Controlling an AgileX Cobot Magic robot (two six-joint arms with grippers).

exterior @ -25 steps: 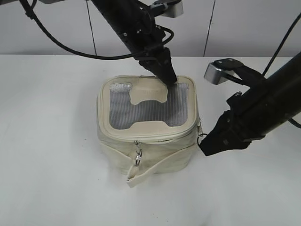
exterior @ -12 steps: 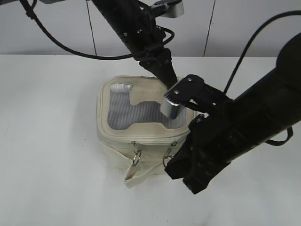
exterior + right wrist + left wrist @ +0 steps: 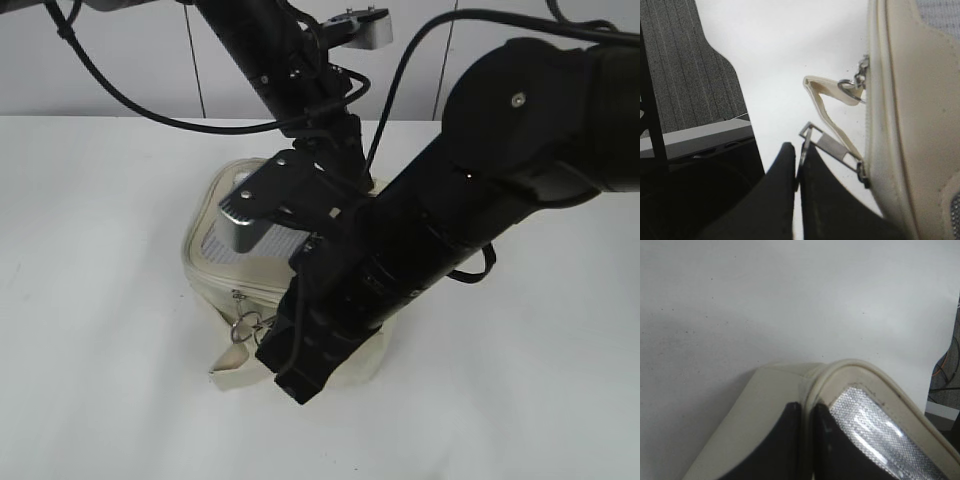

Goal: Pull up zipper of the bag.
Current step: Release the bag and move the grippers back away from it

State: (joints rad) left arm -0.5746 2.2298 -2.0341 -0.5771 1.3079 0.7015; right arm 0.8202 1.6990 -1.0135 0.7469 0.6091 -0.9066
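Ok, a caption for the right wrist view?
Right gripper shut on a zipper pull beside the cream bag.

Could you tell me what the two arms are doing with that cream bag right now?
The left hand is shut on the lid rim of the bag at a back corner, holding it in place. The right hand is shut on a ring pull of the zipper at the bag's front. A second ring pull hangs free further along the front, beside the strap.
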